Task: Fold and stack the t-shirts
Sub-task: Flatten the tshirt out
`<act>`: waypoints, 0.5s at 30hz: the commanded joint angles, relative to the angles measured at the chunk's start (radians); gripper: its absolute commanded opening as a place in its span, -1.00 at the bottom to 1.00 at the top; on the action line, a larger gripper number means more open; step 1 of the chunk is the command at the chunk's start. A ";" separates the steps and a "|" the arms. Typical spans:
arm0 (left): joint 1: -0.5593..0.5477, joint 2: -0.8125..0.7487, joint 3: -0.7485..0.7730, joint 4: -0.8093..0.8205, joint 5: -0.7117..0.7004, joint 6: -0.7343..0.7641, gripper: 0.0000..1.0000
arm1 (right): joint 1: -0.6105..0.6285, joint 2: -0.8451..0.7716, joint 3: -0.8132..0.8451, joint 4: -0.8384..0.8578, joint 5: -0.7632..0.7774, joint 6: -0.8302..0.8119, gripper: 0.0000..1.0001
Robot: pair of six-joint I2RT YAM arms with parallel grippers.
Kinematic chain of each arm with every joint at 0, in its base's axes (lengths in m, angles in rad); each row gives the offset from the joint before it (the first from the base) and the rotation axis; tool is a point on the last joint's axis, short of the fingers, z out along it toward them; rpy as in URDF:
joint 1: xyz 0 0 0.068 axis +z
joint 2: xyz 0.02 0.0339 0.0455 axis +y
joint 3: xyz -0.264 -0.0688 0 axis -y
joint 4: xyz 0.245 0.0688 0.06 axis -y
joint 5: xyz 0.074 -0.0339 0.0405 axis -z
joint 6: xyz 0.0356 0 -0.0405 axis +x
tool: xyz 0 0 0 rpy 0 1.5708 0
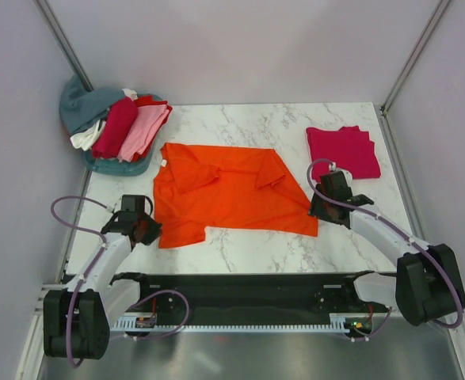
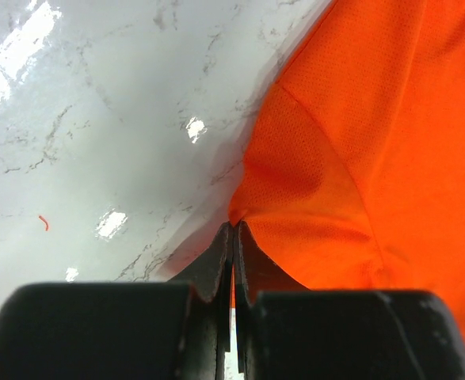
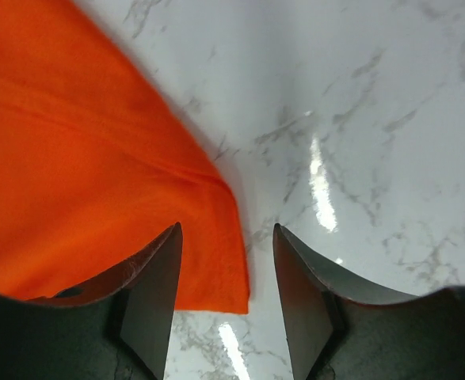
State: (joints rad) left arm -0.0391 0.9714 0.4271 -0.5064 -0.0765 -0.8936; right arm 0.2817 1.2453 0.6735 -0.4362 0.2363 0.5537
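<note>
- from the top camera the left gripper [image 1: 141,228] is a dark lump at the near left corner of the orange shirt [image 1: 228,194]. its fingers are hidden under its own body, so this view does not tell how the jaws stand.
- the left wrist camera does tell. the two jaws are pressed together with a thin strip of orange cloth between them, pinching the edge of the shirt at a small fold.
- that close view also shows a tiny red thread [image 2: 44,223] lying on the table [image 2: 97,119]. it is too small to find from above.
- the right gripper [image 1: 321,207] sits at the near right corner of the orange shirt. from above, its fingers are hard to make out too.
- the right wrist camera shows its jaws spread wide. the corner of the shirt lies flat on the table between them. one jaw is over the cloth, and i cannot tell if it touches it.
- both wrist cameras cut off most of the orange shirt. only the top camera shows it whole, spread out in the middle of the table with some cloth folded over itself.
- only the top camera shows the pink-red shirt [image 1: 343,150]. it is folded at the far right of the table, apart from the orange one.
- only the top camera shows the pile of shirts [image 1: 121,127] in the far left corner: dark red, light pink, a bit of white, and teal. the teal cloth is in plain view at the back left of the pile, and i cannot count how many shirts are there.
</note>
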 commanded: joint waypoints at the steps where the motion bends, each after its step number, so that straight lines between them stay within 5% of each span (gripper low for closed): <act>1: 0.007 -0.020 0.022 -0.006 -0.016 0.038 -0.95 | 0.002 -0.043 -0.048 0.034 -0.228 0.031 0.16; 15: 0.005 -0.020 0.007 0.005 0.004 0.013 -0.95 | 0.004 -0.093 -0.177 0.040 -0.198 0.114 0.08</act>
State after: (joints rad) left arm -0.0387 0.9657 0.4271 -0.5076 -0.0696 -0.8898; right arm 0.2840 1.1442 0.5014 -0.4229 0.0170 0.6418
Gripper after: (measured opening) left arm 0.028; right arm 0.547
